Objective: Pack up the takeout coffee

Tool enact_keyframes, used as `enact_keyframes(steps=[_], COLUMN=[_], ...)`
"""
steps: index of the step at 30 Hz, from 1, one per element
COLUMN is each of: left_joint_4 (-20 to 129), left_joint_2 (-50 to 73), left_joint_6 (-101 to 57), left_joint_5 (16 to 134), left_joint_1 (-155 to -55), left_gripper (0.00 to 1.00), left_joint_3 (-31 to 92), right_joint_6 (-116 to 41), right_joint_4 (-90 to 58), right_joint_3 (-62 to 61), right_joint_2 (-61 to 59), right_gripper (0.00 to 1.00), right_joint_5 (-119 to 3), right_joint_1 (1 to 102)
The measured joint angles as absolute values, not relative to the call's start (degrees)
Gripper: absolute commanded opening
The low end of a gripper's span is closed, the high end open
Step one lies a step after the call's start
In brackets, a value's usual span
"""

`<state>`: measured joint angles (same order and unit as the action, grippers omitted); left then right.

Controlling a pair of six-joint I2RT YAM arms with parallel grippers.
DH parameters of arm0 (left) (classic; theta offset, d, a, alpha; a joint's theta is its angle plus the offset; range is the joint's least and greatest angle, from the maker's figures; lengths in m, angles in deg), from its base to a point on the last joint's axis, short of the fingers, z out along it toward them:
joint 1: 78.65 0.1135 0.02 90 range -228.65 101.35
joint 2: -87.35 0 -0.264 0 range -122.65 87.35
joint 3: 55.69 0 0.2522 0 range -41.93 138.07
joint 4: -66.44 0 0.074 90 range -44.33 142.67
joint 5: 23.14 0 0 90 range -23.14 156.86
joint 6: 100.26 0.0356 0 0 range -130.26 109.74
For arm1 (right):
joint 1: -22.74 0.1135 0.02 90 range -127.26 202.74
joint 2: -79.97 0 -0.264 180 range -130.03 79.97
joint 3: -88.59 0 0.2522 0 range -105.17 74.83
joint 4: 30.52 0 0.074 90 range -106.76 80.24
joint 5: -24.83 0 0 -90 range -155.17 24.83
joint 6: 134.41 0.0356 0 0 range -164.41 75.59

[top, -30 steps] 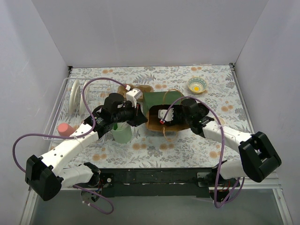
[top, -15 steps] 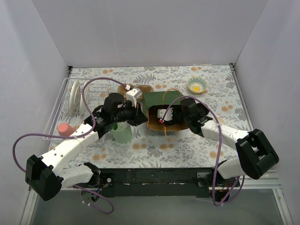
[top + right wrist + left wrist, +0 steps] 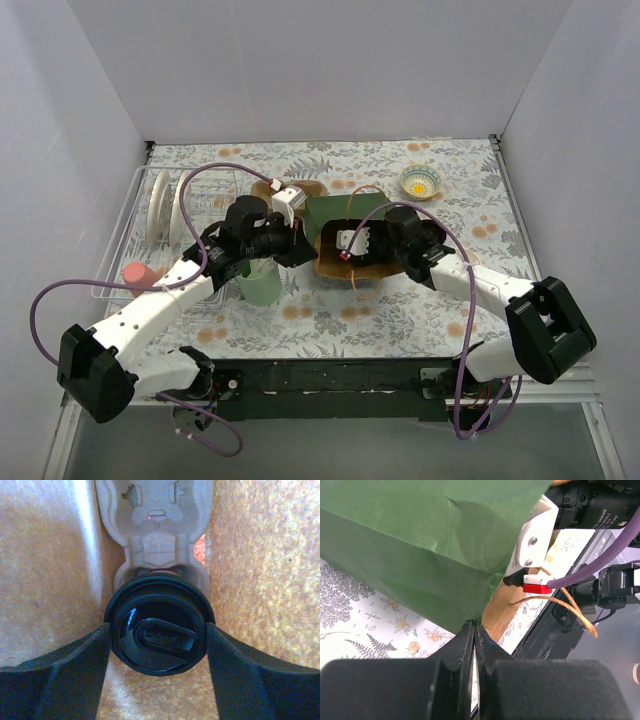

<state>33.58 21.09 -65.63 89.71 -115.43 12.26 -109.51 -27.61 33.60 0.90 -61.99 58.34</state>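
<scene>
Black-lidded coffee (image 3: 158,642) clasped inside right gripper (image 3: 157,629)

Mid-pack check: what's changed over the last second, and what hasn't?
The right pincer barely moved inside the bag, with the takeout coffee still between its fingers. The left pincer, pinching the bag's edge, nudged a little toward the far side. Unchanged: both grips, the mint-green cup and the bowl.

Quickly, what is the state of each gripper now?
The left gripper is closed on the green bag's edge.
The right gripper holds the takeout coffee.
</scene>
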Motion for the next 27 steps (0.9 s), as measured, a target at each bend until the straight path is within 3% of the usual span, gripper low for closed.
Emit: enact_keyframes(steps=[5, 27], left_joint_4=[33.5, 30.9], left_joint_2=[20.4, 17.2], left_joint_6=[-65.6, -65.6], left_joint_5=[89.7, 88.8], left_joint_1=[-115.4, -115.5], left_gripper=[0.0, 0.0], left_joint_3=[13.4, 19.4], right_joint_6=[-109.0, -106.6], right_joint_4=[-23.4, -10.2], right_joint_3=[31.2, 23.1], right_joint_2=[1.1, 2.4], right_gripper=[0.97, 0.98], right_joint_5=[-62.0, -62.9], right_joint_1=[58.3, 58.3])
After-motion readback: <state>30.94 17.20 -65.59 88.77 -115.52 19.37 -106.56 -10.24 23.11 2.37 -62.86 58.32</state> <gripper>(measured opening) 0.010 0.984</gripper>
